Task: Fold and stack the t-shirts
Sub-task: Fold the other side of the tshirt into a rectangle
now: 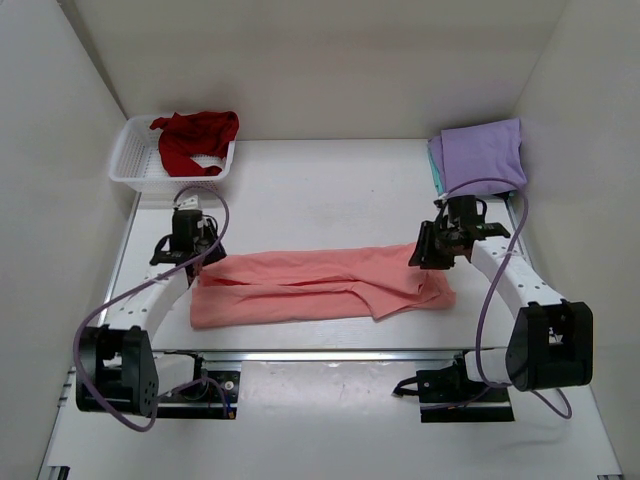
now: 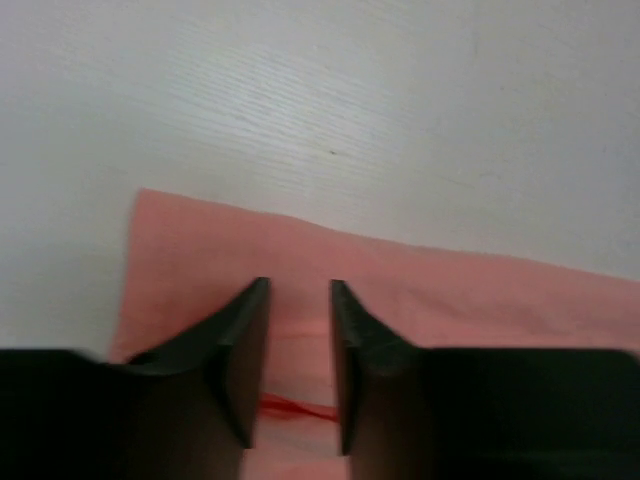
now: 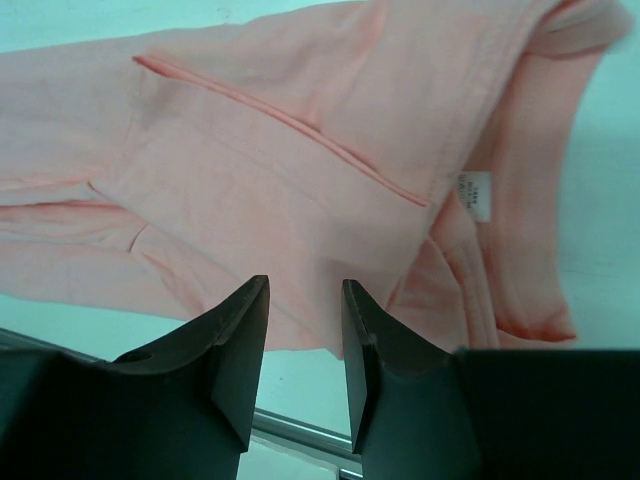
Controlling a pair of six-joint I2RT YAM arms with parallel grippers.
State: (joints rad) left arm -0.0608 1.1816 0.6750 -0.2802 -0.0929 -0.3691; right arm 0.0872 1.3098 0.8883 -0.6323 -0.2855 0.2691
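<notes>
Your salmon-pink t-shirt (image 1: pixel 320 287) lies as a long folded band across the table (image 1: pixel 320 190). Your left gripper (image 2: pixel 300 290) hangs over its left end and your right gripper (image 3: pixel 305 285) over its collar end, both with jaws apart and holding nothing.

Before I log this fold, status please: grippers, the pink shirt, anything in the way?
Left gripper open above left end of salmon-pink t-shirt; right gripper open above its collar end. Shirt flat on table, folded into a long band. Nothing lying on it.
</notes>
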